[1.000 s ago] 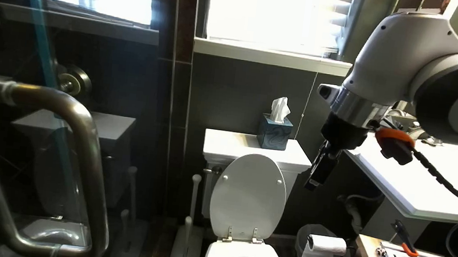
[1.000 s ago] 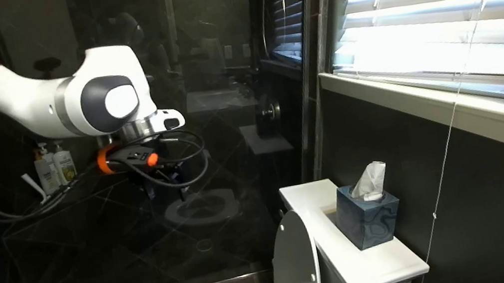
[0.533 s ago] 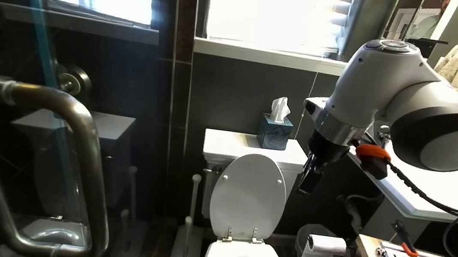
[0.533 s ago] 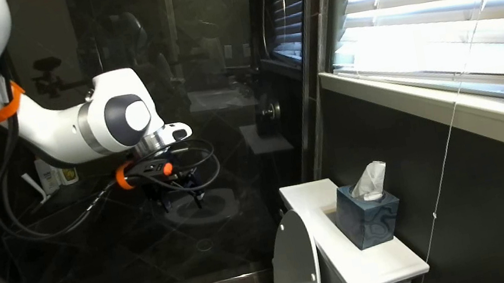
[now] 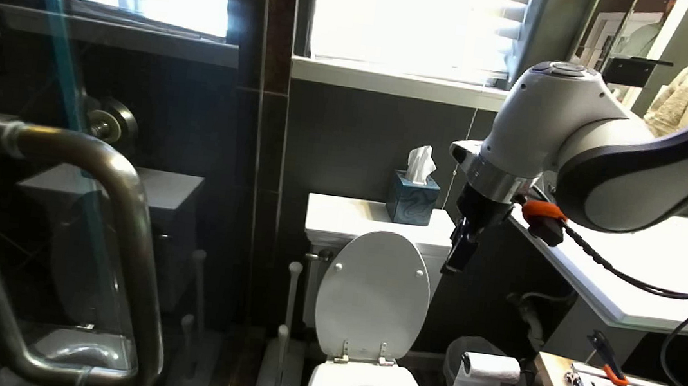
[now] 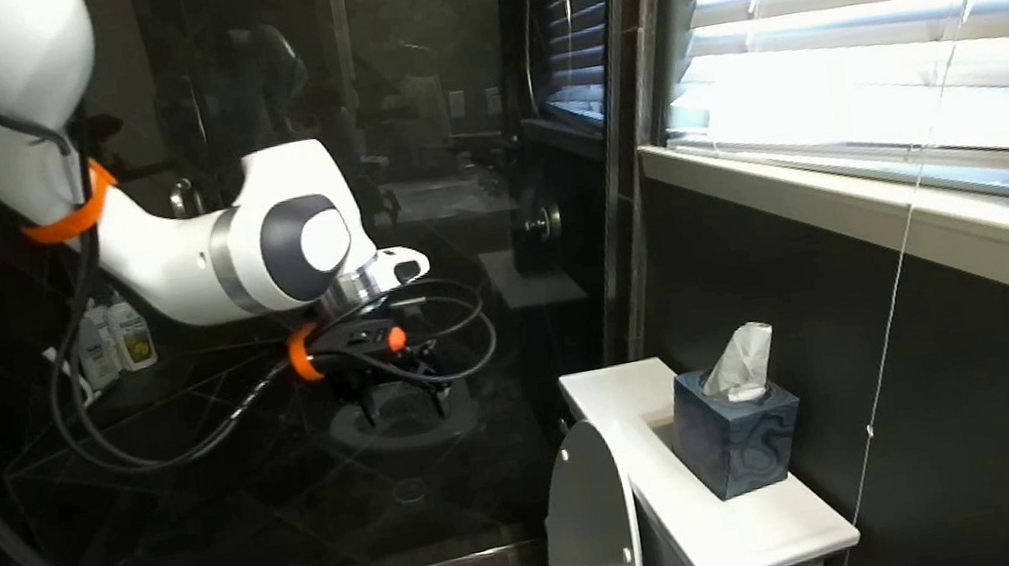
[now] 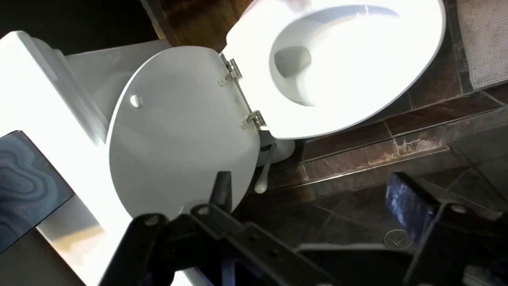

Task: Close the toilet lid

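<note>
Here, the upright toilet lid [image 7: 178,131] stands apart from the jaws.

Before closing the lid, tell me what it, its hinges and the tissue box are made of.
Toilet lid: satin white, likely plastic or painted wood; smooth, softly shaded. Hinges: likely polished metal; silvery glints. Tissue box: probably printed cardboard, matte; blue swirls, crisp edges.

One toilet lid [image 7: 180,129], two hinges [image 7: 254,118]
</note>
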